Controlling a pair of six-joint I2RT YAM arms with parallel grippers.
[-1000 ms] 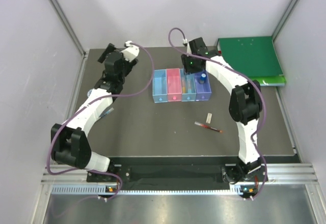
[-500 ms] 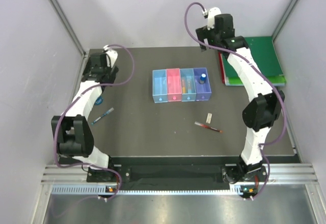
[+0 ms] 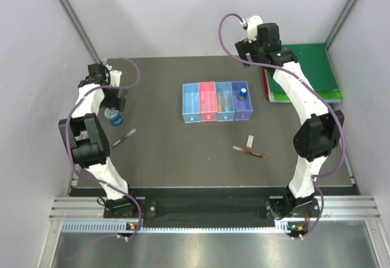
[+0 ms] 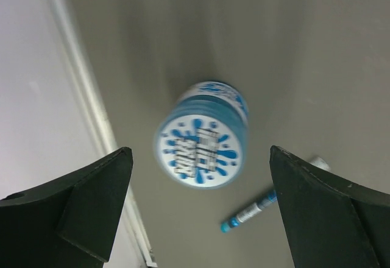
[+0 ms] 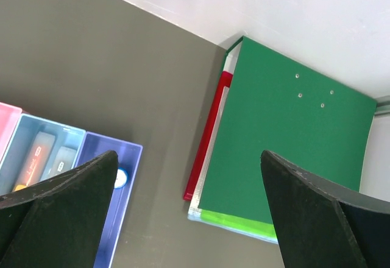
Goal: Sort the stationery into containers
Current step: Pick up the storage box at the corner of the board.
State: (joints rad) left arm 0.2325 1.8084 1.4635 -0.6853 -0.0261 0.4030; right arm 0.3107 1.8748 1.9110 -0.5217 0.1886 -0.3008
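the left arm [image 3: 85,106] folds back along the left edge of the desk [image 3: 170,152], wrist bent downward. the left tool [image 4: 200,152] hangs released, jaws spread wide with nothing between them. the right arm [image 3: 298,97] reaches high over the far right corner. the right tool [image 5: 189,155] is released too, jaws wide and empty.

the green binder [image 5: 286,140] lies flat below the right tool, to its outer side. the four trays sit side by side on its inner side: purple tray [image 3: 242,117] nearest, then light blue tray [image 3: 225,118], pink tray [image 3: 208,119] and blue tray [image 3: 191,120]. a blue-capped bottle [image 3: 242,91] stands in the purple tray.

the round blue tub [image 4: 202,143] lies straight below the left tool, apart from its jaws; its white face carries blue splashes and blurred print. a blue pen [image 4: 250,212] lies just beside the tub. the red pen [image 3: 250,152] and small white eraser [image 3: 250,140] lie well apart from both tools.
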